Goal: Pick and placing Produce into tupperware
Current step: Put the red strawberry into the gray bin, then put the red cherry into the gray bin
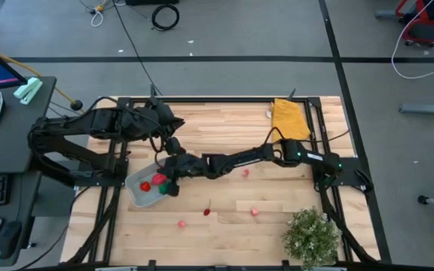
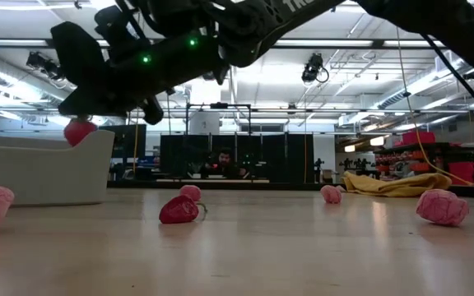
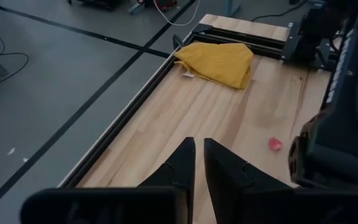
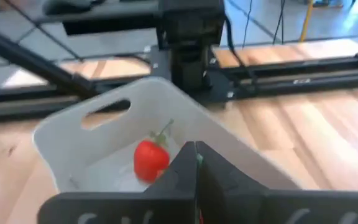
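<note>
The right end effector (image 1: 173,188) is held above the tupperware (image 1: 136,197), its fingers closed together; whether a piece is still gripped cannot be told. A red strawberry (image 4: 151,158) lies inside. The placing step appears to be in hand. The left end effector (image 3: 197,163), fingers nearly shut, is parked near the table's far edge. Next, a loose piece (image 1: 207,212) on the table (image 1: 224,143) must be reached and grasped.

Both arms are matte black, built of boxy jointed segments with black cables looped along them. The right arm (image 1: 236,160) carries small green indicator lights near its wrist and base. The left arm (image 1: 89,128) shows tapered, wedge-shaped black fingers (image 3: 182,165). White lettering marks one link in the low view.
</note>
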